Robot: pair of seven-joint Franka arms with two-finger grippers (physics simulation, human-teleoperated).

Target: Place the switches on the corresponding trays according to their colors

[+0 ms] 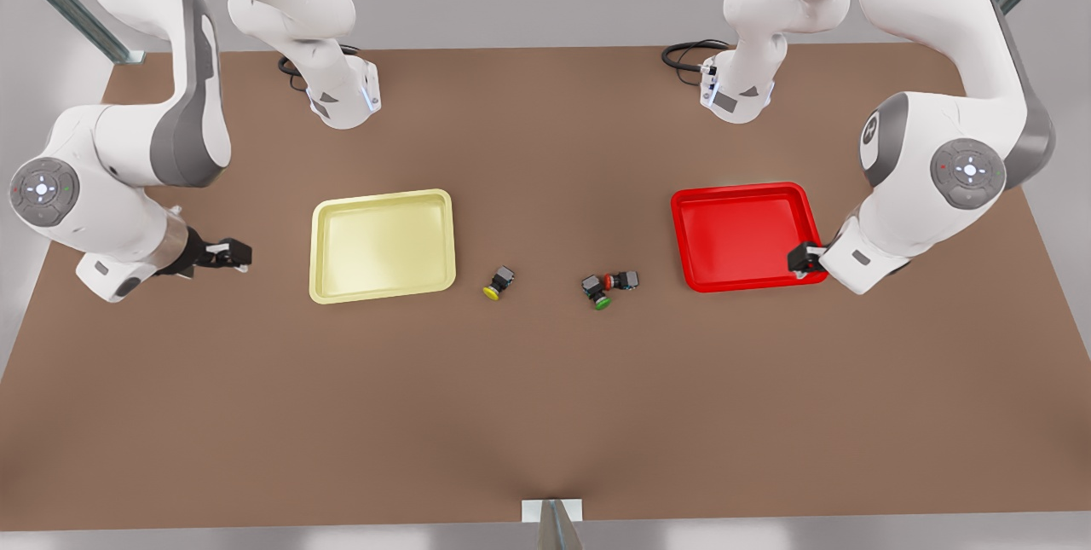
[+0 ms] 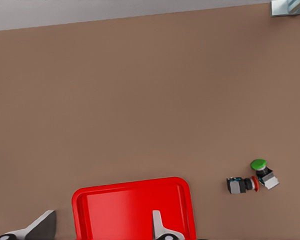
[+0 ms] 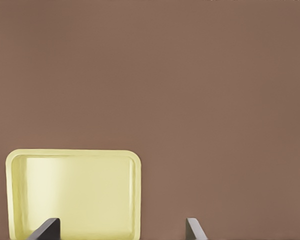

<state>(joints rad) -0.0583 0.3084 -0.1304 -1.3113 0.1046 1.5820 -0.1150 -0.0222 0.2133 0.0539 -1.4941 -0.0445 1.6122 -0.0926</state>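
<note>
A broad brown desk (image 1: 545,405) with a matte top is seen from above in the front view, backed by a pale grey wall, with grey metal struts at the far corners and a small white bracket at the near edge. Black cables are coiled beside the two arm bases at the far side.

The pale yellow tray (image 1: 381,245), shallow with rounded corners and a raised rim, is laid toward the front view's left; the bright red tray (image 1: 746,235), of the same shape, is laid toward the front view's right. Both are empty. The yellow-capped switch (image 1: 499,282), a dark grey boxy body with a round cap, is tipped on its side just beside the yellow tray's near corner, on the bare desk between the trays. The red-capped switch (image 1: 621,280) is also lying on its side, nearer the red tray, and is touching or nearly touching a green-capped button (image 1: 597,292).

The left tool (image 1: 805,258) is held over the red tray's near corner at the front view's right; in the left wrist view its fingers (image 2: 160,226) are seen spread apart with nothing between them. The right tool (image 1: 228,254) is held over bare desk beside the yellow tray, at the front view's left, its fingers (image 3: 194,230) likewise apart and empty.
</note>
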